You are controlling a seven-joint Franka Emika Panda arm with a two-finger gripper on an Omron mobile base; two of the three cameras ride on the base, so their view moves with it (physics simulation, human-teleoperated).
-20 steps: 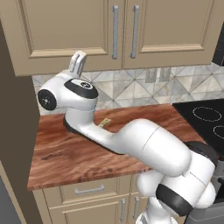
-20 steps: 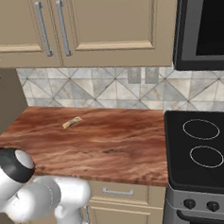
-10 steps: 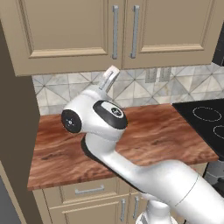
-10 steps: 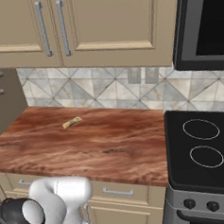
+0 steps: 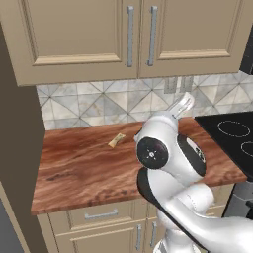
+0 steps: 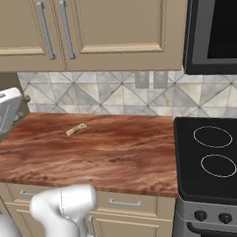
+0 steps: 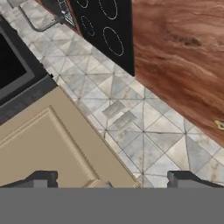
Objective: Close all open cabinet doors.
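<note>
The wall cabinet doors point(image 5: 133, 34) run across the top of both base views above the counter; the two with long vertical silver bar handles point(image 5: 130, 35) meeting at the centre seam sit flush with their frames and with each other, showing no gap at the seam. In the right base view the right door of the same pair point(image 6: 59, 24) butts against the dark microwave point(image 6: 217, 26). The hand view looks obliquely at the underside edge and recessed panel of one cabinet door point(image 7: 48, 148), with the backsplash running diagonally beside it. Below the cabinets lies the wooden countertop point(image 5: 84, 163), reddish-brown, backed by a grey triangle-patterned tile backsplash point(image 5: 99, 106) that carries two outlet plates point(image 6: 151, 79). To the right of the countertop sits the black cooktop point(image 6: 213, 159) with ringed burners and control knobs on its front. A dark tall panel point(image 5: 15, 148) bounds the counter on its left end. Beige base drawers point(image 5: 101, 215) with short handles sit under the counter. The arm's large white joint occupies the centre foreground of the left base view, above the counter's front edge. The gripper point(image 7: 111, 178) points toward the cabinet's lower edge and backsplash; its jaws are spread wide apart and hold nothing. A small tan object point(image 5: 116, 140), too small to identify, lies on the countertop near the backsplash.
</note>
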